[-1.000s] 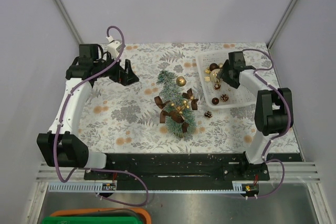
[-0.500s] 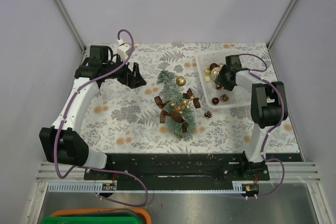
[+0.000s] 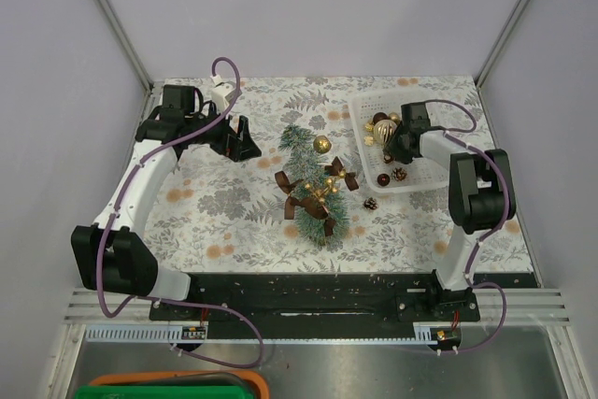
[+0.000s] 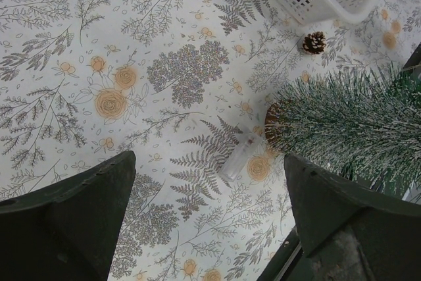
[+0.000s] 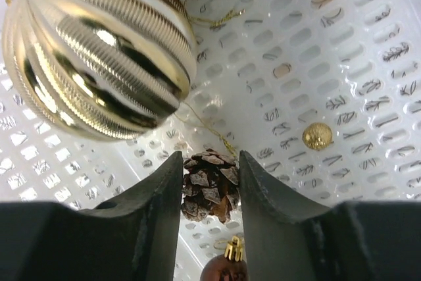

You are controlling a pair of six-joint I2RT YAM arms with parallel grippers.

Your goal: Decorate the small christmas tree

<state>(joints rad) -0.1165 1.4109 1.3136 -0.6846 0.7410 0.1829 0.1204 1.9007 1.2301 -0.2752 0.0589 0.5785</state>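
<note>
The small christmas tree (image 3: pixel 313 184) lies on its side mid-table with brown bows and gold baubles on it. Its bristles and wooden base show in the left wrist view (image 4: pixel 348 123). My right gripper (image 3: pixel 396 145) is inside the white basket (image 3: pixel 369 156), shut on a small pine cone (image 5: pixel 208 185) with a gold thread, just above the basket floor (image 5: pixel 316 51). A large ribbed gold bauble (image 5: pixel 95 51) lies close beside it. My left gripper (image 3: pixel 235 140) is open and empty, hovering over the cloth left of the tree.
A loose pine cone (image 3: pixel 371 203) lies on the cloth by the basket's front wall; it also shows in the left wrist view (image 4: pixel 314 42). A small clear tube (image 4: pixel 238 158) lies near the tree base. A tiny gold ball (image 5: pixel 317 135) and a brown bauble (image 5: pixel 223 269) are in the basket.
My left gripper has moved right, toward the tree. My right gripper has shifted slightly within the basket and its forearm has swung nearer.
</note>
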